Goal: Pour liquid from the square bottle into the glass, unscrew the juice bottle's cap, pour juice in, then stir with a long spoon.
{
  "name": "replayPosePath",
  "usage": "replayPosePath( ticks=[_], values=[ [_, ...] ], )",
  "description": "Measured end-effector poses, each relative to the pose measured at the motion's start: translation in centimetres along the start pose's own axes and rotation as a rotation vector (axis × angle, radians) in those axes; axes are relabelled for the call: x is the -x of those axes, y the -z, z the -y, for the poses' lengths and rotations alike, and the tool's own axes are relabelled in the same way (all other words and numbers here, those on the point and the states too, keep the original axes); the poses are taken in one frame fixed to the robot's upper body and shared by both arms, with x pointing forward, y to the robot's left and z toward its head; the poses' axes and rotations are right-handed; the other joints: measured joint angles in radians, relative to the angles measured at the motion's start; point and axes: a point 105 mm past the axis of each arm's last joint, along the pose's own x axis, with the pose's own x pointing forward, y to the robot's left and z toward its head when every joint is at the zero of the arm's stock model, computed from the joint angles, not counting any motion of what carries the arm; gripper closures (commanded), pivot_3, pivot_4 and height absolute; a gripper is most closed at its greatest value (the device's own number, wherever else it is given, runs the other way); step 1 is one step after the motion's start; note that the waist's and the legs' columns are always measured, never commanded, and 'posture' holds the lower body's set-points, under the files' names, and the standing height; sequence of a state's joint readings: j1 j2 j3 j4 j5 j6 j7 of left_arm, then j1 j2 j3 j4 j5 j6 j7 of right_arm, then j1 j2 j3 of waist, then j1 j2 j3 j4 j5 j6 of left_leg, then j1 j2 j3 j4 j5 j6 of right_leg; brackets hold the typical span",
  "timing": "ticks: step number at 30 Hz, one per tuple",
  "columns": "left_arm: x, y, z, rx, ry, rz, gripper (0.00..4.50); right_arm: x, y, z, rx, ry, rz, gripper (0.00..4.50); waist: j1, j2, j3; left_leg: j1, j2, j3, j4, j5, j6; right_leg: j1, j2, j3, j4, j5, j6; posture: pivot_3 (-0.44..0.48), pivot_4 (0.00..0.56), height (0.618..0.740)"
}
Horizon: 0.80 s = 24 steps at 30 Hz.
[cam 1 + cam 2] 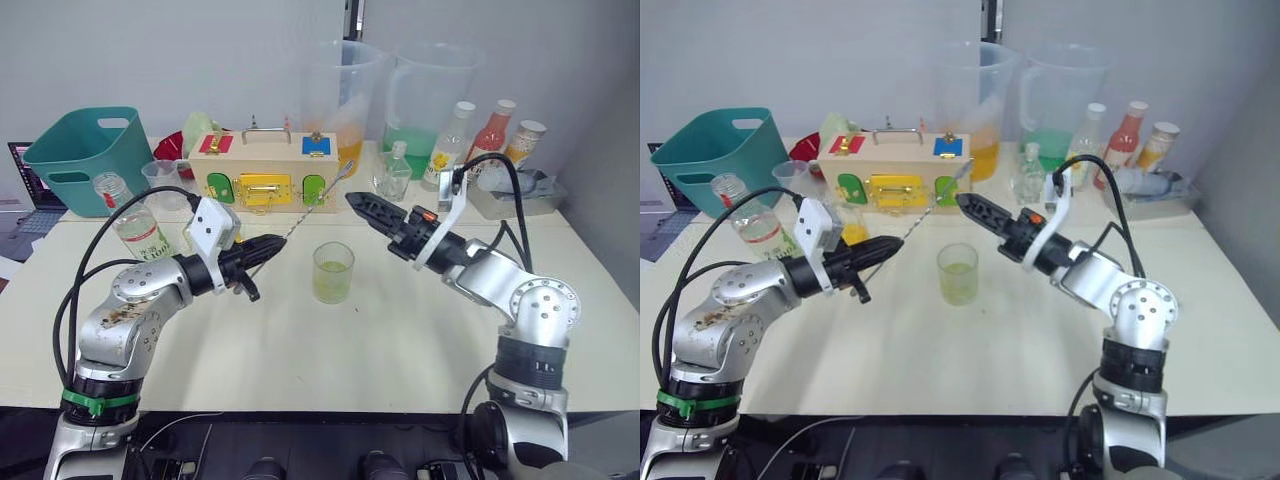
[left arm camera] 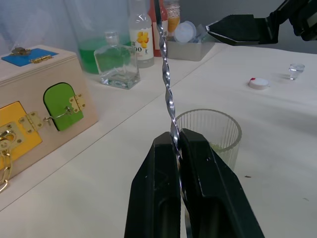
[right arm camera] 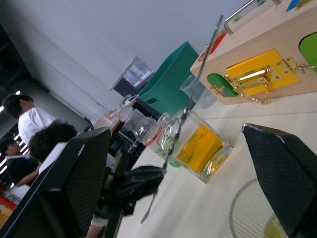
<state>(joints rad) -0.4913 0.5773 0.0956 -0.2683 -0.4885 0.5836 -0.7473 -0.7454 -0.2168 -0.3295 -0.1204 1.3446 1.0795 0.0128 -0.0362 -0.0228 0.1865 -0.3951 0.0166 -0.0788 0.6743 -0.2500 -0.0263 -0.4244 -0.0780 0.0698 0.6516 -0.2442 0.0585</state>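
Left gripper (image 1: 268, 246): clamped on the long spoon (image 1: 312, 206), fingers pressed together around its twisted shaft; it sits left of the glass (image 1: 333, 272), above the table (image 1: 380, 340).
Left arm: bent at the elbow, forearm reaching level toward the glass.
Long spoon: slants up and away from the fingers, passing above and to the left of the glass, its far end in front of the wooden box (image 1: 264, 169).
Right gripper (image 1: 368, 208): fingers spread wide apart, nothing between them; it hovers above and to the right of the glass, pointing toward the spoon.
Right arm: elbow low, forearm angled up and inward over the table.
Glass: upright on the table between the two grippers, about half full of yellow-green liquid.
Square bottle (image 3: 200, 147): stands left of the glass, behind the left gripper, yellow liquid inside.
Juice bottle (image 1: 133, 222): further left of the glass, near the teal bin (image 1: 92, 155).
Cap (image 2: 258, 83): lies on the table beyond the glass in the left wrist view, well apart from it.
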Motion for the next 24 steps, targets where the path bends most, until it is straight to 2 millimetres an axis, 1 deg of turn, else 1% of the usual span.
replayPosePath(
  ticks=[4,11,17,18,19,22,24],
  values=[
    [-0.5,-0.2,0.5,0.0,0.009,0.012,4.47,-1.3,1.2,0.3,-0.063,0.025,-0.004,0.0,-0.009,0.0,0.0,0.0,0.0,0.0,0.0,0.0,0.0,-0.001,0.0,0.0,0.004,0.0,0.0,0.0,0.15,0.731],
    [-0.8,0.0,0.9,0.002,0.019,0.009,4.47,-2.8,1.5,-0.3,-0.077,0.017,0.005,0.0,-0.011,0.0,0.0,0.001,0.0,0.0,0.0,0.0,0.0,-0.001,0.0,0.0,0.004,0.0,0.0,0.0,0.15,0.731],
    [-0.9,0.0,1.1,0.001,0.024,0.009,4.47,-3.3,1.7,1.1,-0.094,0.076,0.012,0.0,-0.011,0.0,0.0,0.001,0.0,0.0,0.0,0.0,0.0,-0.001,0.0,0.0,0.004,0.0,0.0,0.0,0.15,0.731],
    [-0.9,0.0,1.1,0.001,0.025,0.008,4.5,-3.4,1.7,1.2,-0.094,0.081,0.012,0.53,-0.011,0.0,0.0,0.001,0.0,0.0,0.0,0.0,0.0,-0.001,0.0,0.0,0.004,0.0,0.0,0.0,0.15,0.731],
    [-1.0,0.1,1.2,0.001,0.028,0.006,4.5,-3.6,1.6,1.1,-0.088,0.078,0.015,0.8,-0.011,0.0,0.0,0.001,0.0,0.0,0.0,0.0,0.0,-0.001,0.0,0.0,0.004,0.0,0.0,0.0,0.15,0.731],
    [-1.1,0.2,1.4,0.001,0.036,0.0,4.5,-4.0,1.3,0.7,-0.077,0.065,0.027,1.84,-0.012,0.0,0.0,0.001,0.0,0.0,0.0,0.0,0.0,-0.001,0.0,0.0,0.004,0.0,0.0,0.0,0.15,0.731],
    [-1.1,0.2,1.4,0.001,0.037,-0.001,4.5,-4.1,1.2,0.9,-0.073,0.074,0.036,2.55,-0.011,0.0,0.0,0.001,0.0,0.0,0.0,0.0,0.0,-0.001,0.0,0.0,0.004,0.0,0.0,0.0,0.15,0.731]
  ],
)
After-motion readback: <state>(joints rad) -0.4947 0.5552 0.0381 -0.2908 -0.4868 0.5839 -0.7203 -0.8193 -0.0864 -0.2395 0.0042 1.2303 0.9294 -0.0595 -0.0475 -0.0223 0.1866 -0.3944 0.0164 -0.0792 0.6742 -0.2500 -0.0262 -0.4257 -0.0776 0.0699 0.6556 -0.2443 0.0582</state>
